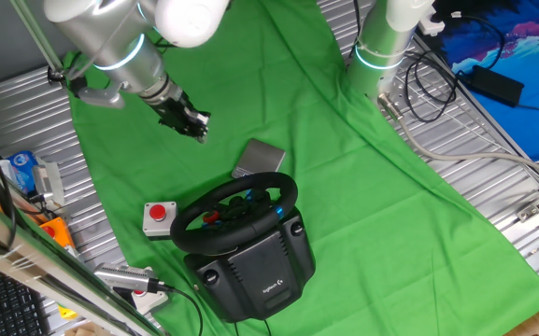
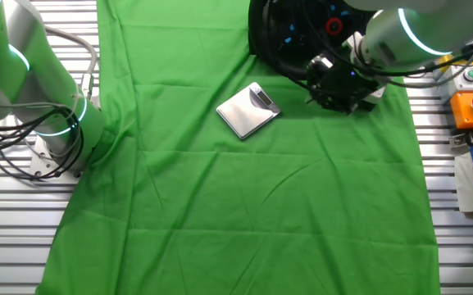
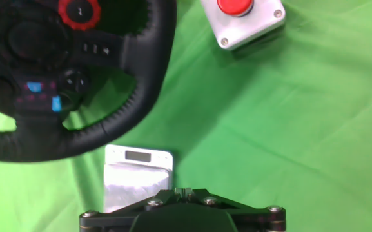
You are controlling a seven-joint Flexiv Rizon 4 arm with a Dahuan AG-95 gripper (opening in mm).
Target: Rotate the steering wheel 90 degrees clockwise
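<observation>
On a green cloth (image 1: 362, 159) spread over a ribbed metal table (image 1: 493, 233), toward the near edge in one fixed view: the steering wheel (image 1: 235, 213), black, thick-rimmed, tilted on its bulky black base (image 1: 255, 266) with a small white logo. Blue and red buttons visible on the hub. Just left of the wheel, a small grey box with a red button (image 1: 160, 217); just beyond the wheel's far rim, a flat grey plate (image 1: 259, 158), partly hidden by the rim in that view. Up and to the left of the plate, hanging in the air apart from the wheel and holding nothing: the gripper (image 1: 194, 126), at the end of a white arm (image 1: 129, 42) with a glowing ring. Its fingers stand together; in the hand view, the black body of the gripper (image 3: 182, 209) at the bottom edge. In that same view, the wheel (image 3: 76, 71) fills the upper left, the red-button box (image 3: 242, 19) sits at the top right, and the plate (image 3: 137, 177) lies just above the gripper body. In the other fixed view, the gripper (image 2: 338, 86) hovers beside the wheel's rim (image 2: 281, 49), with the plate (image 2: 248, 110) to its left on the cloth. A second arm's base (image 1: 381, 47) stands at the far side.
</observation>
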